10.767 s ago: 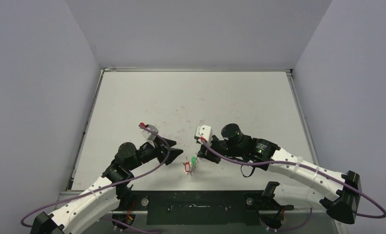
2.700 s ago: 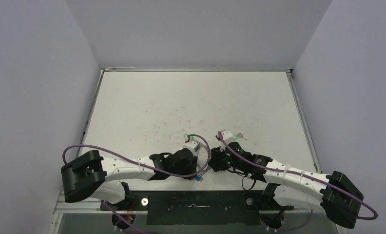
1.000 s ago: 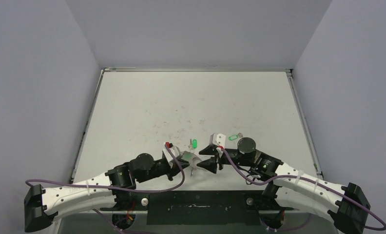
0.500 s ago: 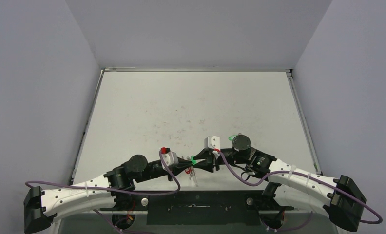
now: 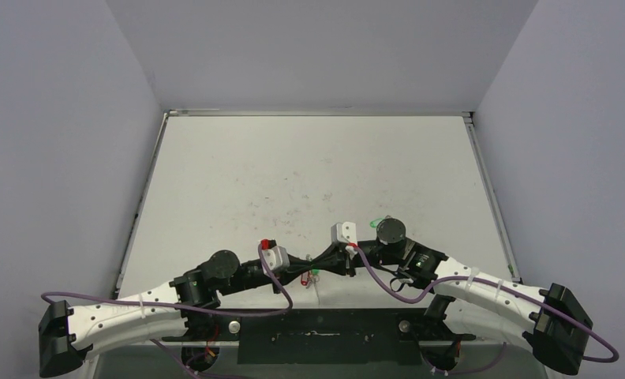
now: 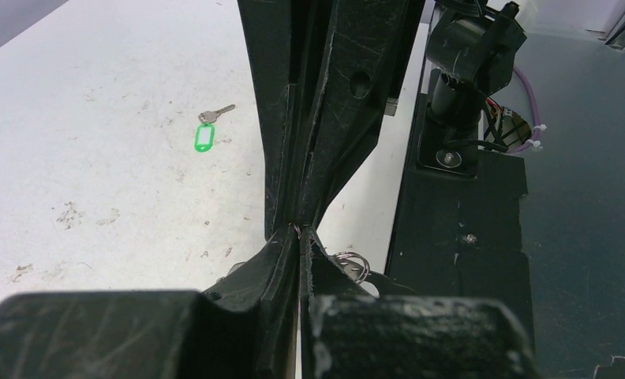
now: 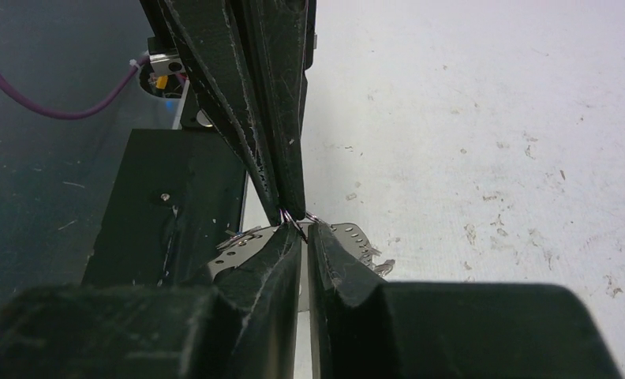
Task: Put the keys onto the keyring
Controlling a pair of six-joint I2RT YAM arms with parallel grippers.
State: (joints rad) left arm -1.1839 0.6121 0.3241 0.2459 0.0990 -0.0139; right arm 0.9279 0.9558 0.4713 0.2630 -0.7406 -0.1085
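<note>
Near the table's front edge my two grippers meet tip to tip. The left gripper is shut on a thin wire loop of the keyring. From the other side the right gripper has its jaws almost together on the same loop. The keyring's perforated silver plate hangs just under both tips. A red tag and a green tag of the keys dangle below the grippers. Another green-tagged key lies on the table behind the right arm.
A black base plate and the arm mounts sit along the front edge, right below the grippers. The white tabletop is scuffed and walled on three sides.
The right gripper's jaws have narrowed from well apart to almost together. It has moved left until its tips touch the left gripper's. The left gripper stayed shut.
</note>
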